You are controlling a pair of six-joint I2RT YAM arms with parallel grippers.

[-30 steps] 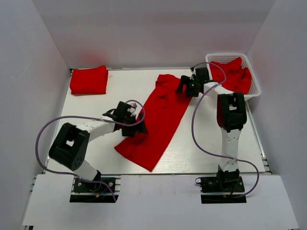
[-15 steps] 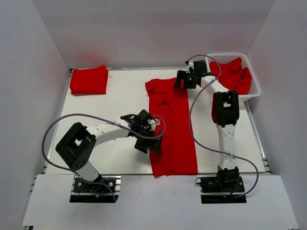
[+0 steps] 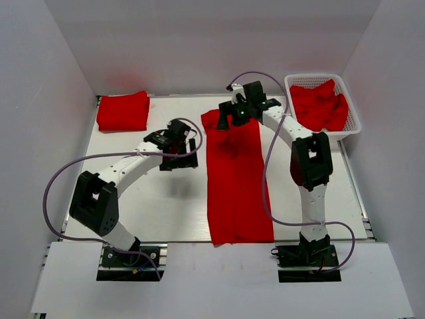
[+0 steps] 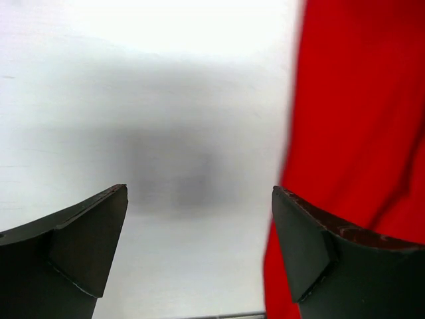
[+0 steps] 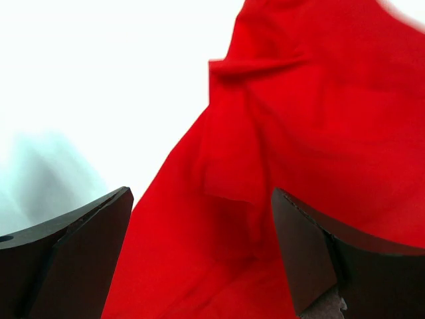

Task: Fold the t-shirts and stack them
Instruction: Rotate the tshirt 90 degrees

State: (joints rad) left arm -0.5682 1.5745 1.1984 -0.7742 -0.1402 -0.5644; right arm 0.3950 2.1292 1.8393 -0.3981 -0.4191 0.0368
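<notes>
A long red t-shirt (image 3: 238, 179) lies flat as a narrow strip down the middle of the table, its far end rumpled. My right gripper (image 3: 226, 119) hovers open over that far end; the red cloth (image 5: 299, 166) fills its wrist view between the spread fingers. My left gripper (image 3: 192, 147) is open and empty over bare table just left of the strip, whose edge shows in the left wrist view (image 4: 358, 133). A folded red t-shirt (image 3: 123, 111) lies at the far left corner. More red shirts (image 3: 320, 105) sit bunched in the basket.
A white lattice basket (image 3: 352, 106) stands at the far right corner. White walls close in the table on three sides. The strip's near end reaches the table's front edge (image 3: 166, 240).
The shirt went from a slanted strip to lying straight down the table. My left gripper drew back up and left. My right gripper moved left along the far end.
</notes>
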